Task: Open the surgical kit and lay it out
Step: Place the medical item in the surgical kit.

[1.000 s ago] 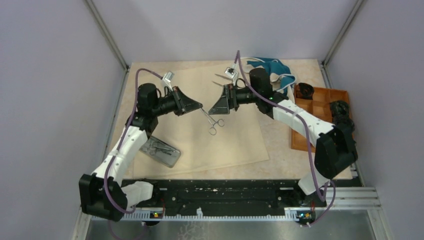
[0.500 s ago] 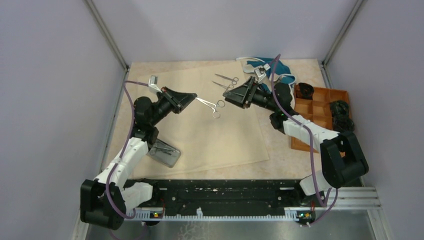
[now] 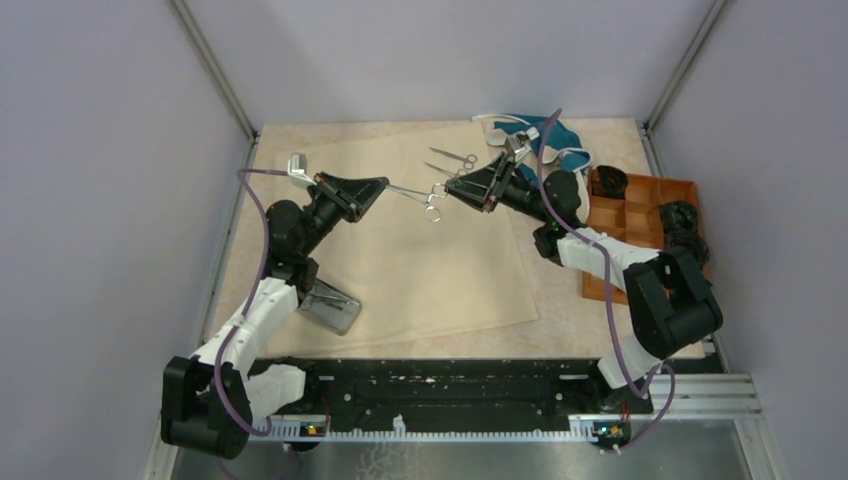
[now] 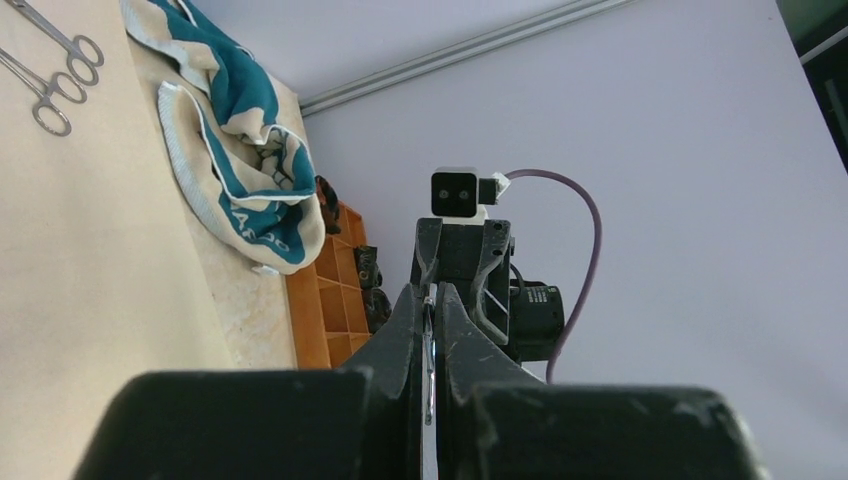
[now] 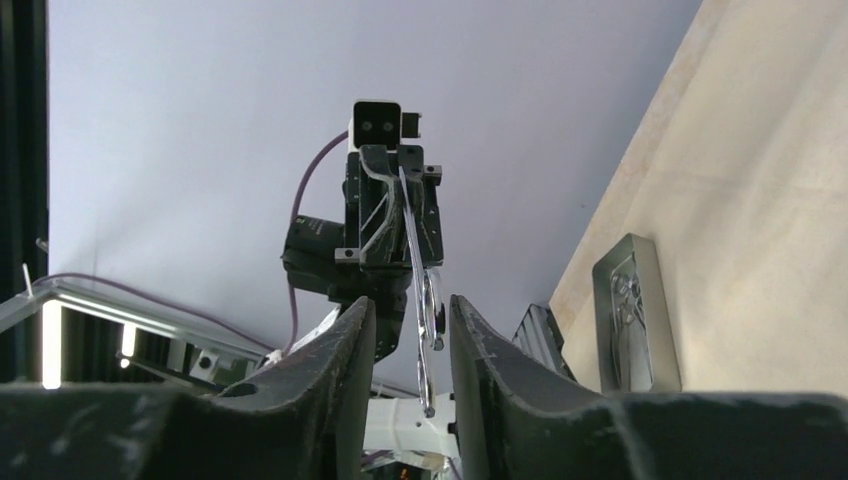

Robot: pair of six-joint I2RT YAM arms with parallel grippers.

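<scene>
The beige cloth wrap (image 3: 420,255) lies spread flat on the table. My left gripper (image 3: 383,184) (image 4: 430,295) is shut on the tip end of silver ring-handled forceps (image 3: 412,190) (image 4: 430,352), held in the air above the cloth. Facing it, my right gripper (image 3: 450,191) (image 5: 410,302) straddles the forceps' ring handles (image 5: 430,312), with a gap still showing on both sides. Two more ring-handled instruments (image 3: 452,160) (image 4: 55,70) lie at the cloth's far edge. The steel tray (image 3: 328,306) (image 5: 635,322) sits at the near left with instruments in it.
Teal-and-white fabric (image 3: 555,140) (image 4: 240,150) is bunched at the far right. An orange-brown compartment tray (image 3: 640,215) (image 4: 322,300) with dark items stands along the right edge. Walls close in the table on three sides.
My left gripper has lifted the forceps and swung them toward the far middle. The right gripper has come onto the ring handles, and its jaws have narrowed around them.
</scene>
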